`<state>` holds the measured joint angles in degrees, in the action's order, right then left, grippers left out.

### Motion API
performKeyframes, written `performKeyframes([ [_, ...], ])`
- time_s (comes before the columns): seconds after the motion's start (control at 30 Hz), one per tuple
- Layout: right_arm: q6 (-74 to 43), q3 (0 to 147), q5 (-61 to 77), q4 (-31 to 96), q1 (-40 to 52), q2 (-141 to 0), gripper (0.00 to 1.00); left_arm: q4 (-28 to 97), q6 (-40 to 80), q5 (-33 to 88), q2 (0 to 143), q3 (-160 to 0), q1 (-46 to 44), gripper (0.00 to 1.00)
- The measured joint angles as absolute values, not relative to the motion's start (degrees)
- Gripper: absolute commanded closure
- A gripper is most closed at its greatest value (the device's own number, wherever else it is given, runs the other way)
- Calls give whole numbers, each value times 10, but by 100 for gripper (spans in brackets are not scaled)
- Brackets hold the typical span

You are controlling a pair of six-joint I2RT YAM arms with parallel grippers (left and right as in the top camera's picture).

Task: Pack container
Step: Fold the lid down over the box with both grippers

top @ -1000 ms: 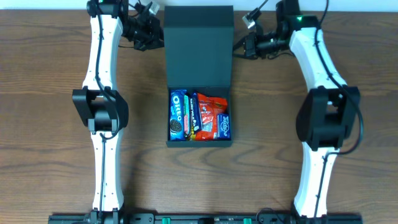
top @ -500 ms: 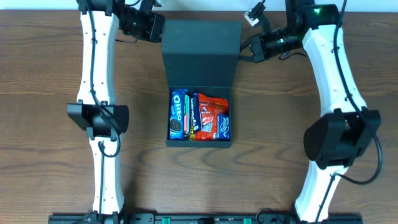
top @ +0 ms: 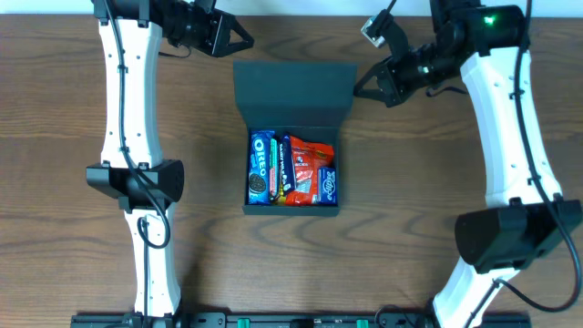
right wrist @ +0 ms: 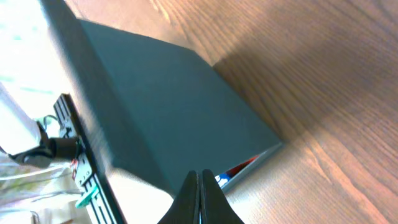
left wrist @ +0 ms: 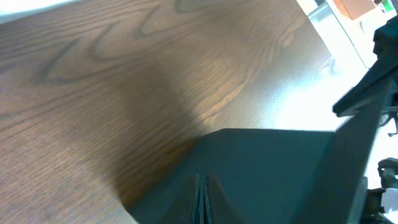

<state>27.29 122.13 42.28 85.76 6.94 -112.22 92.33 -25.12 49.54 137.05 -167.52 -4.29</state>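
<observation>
The container [top: 248,208] is a dark teal-black box at the table's middle. Its flap lid [top: 293,91] stands raised at the far side. Inside lie a blue Oreo pack [top: 261,170], a red snack packet [top: 310,162] and a blue packet [top: 326,187]. My left gripper [top: 242,41] is shut, just beyond the lid's far left corner; the lid [left wrist: 267,174] fills the lower right of its wrist view. My right gripper [top: 359,89] is shut with its tip at the lid's right edge. In the right wrist view the lid [right wrist: 168,106] lies ahead of the shut fingers [right wrist: 199,198].
Brown wooden table [top: 73,182] all round the box. The left arm [top: 127,109] runs down the left side and the right arm [top: 510,137] down the right side. The table's far edge [top: 301,11] is close behind the grippers.
The lid has tipped further up toward the box. Both grippers have moved up.
</observation>
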Motion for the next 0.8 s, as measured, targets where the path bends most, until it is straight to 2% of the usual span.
performKeyframes([
  [0.17, 301, 1221, 416, 889, 72, -1117, 98, 923, -255, 493, 1364, -1675, -43, 95],
  [0.5, 311, 1221, 412, 863, 74, -1117, 98, 923, -243, 461, 1361, -1675, -43, 94],
  [0.7, 291, 1221, 389, 797, 74, -1117, 98, 923, -224, 405, 1352, -1675, -43, 94],
  [0.8, 244, 1221, 338, 717, 74, -1115, 98, 923, -210, 353, 1319, -1675, -40, 94],
])
